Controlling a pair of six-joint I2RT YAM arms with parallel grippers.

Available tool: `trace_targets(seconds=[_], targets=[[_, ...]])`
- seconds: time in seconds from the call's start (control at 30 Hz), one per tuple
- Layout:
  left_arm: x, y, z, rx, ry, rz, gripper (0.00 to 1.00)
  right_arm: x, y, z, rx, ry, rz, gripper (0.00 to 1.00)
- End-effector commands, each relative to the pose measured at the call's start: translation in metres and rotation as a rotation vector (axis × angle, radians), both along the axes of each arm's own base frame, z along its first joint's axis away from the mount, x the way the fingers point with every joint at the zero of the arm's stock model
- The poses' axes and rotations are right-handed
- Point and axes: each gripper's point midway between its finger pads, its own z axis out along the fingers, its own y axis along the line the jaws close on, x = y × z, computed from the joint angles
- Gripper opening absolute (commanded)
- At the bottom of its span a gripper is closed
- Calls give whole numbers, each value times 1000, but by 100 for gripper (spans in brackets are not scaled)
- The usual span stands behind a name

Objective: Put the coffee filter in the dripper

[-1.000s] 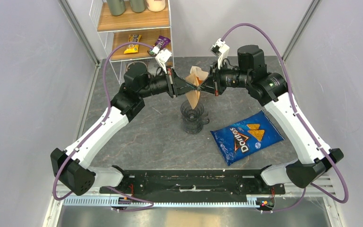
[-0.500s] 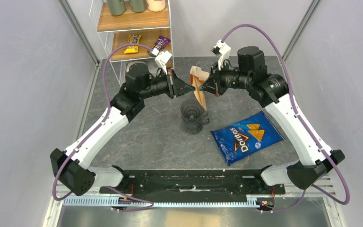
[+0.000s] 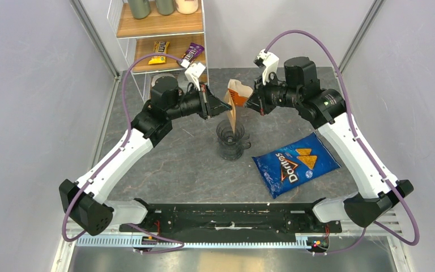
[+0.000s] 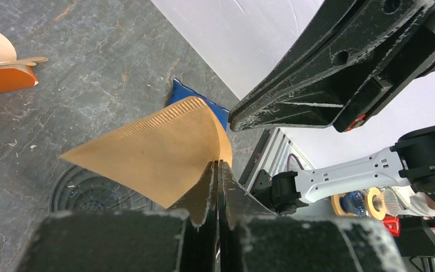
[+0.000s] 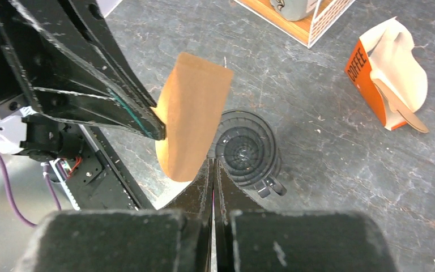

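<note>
While both arms are reaching in over the grey stone-patterned table (image 3: 175, 164), the thin tan-brown paper coffee filter (image 5: 192, 122) is hanging in the air between them, not seated in anything. The left gripper (image 4: 218, 170) is pinching one corner of the paper, its two black fingers pressed tight together on it. The right gripper (image 5: 213, 167) is pointing in from the opposite side with its fingers fully closed. Their tips are sitting a short gap away from the filter's edge, and they are neither clamping the paper nor touching it.

From the overhead camera, the filter's lower end is dangling over the mouth of the dark smoky translucent plastic cone dripper (image 5: 249, 150), which is standing upright on the table just below the grippers. Whether paper and rim are touching is not clear.

An orange-and-white cardboard filter packet (image 5: 374, 73) is lying open on the table beyond the dripper, pale paper spilling from its top. A blue Doritos chip bag (image 3: 295, 163) is lying flat near the right arm, and a wooden shelf unit (image 3: 158, 25) holding snacks and jars is standing at the far left corner.
</note>
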Motion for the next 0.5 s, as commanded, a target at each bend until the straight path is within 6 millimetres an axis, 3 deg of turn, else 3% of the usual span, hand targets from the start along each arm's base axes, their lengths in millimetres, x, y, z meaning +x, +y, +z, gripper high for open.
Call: trace_targets(seconds=[0.0,0.1,0.13,0.23,0.47], targets=[[-6,3,27,-40,-87,-6,2,4,-8,15,-9,-81,-31,0],[-3,0,28,-58,-60,-3,2,-1,1,17,29,-65,18,4],[-1,0,27,-60,-53,2,2,-5,4,19,48,-58,39,18],[1,-1,26,-53,-56,6,2,-14,8,23,83,-56,75,44],[1,-4,27,-66,-50,-6,2,-26,17,25,158,-12,123,70]])
